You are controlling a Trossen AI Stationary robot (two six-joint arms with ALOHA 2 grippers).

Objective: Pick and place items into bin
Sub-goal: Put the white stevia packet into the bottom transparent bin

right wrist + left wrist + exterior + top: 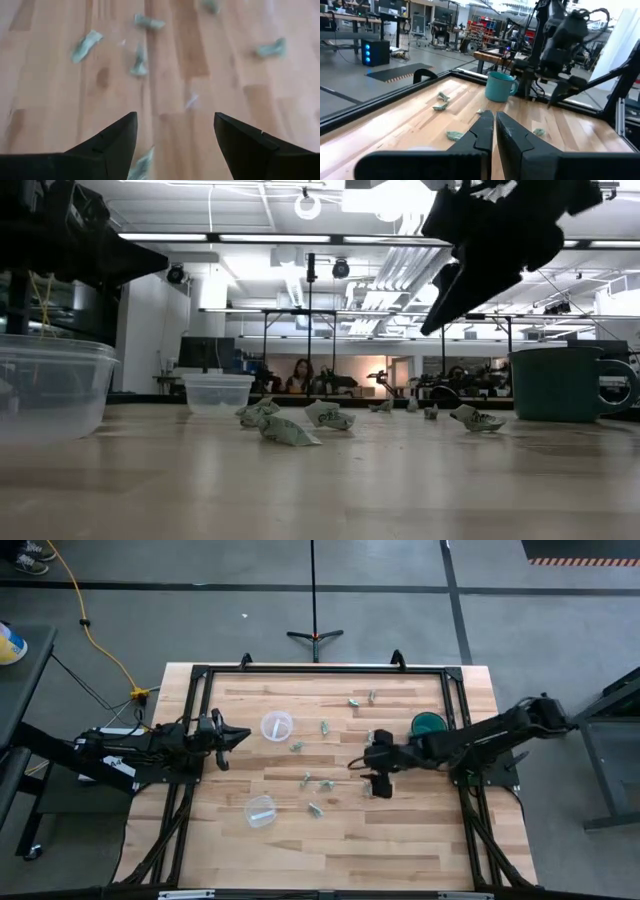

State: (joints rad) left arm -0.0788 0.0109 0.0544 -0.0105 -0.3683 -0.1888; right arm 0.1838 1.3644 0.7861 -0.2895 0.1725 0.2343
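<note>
The items are several tiny pale green-grey crumpled pieces [324,726] lying scattered across the middle of the wooden table; they also show in the low view [288,430] and the right wrist view [86,45]. My right gripper [362,768] hangs open above the table among the pieces at centre right, fingers pointing down [175,117]. It touches nothing, and one piece [142,165] lies below it by one finger. In the low view it is well clear of the tabletop [455,290]. My left gripper [238,735] waits shut at the table's left edge [494,120], holding nothing.
Two clear plastic cups stand on the table, one left of centre [276,725] and one nearer the front [260,810]. A teal mug [428,724] stands by the right edge, behind my right arm. A black frame [320,670] runs round the tabletop. People sit in the room beyond.
</note>
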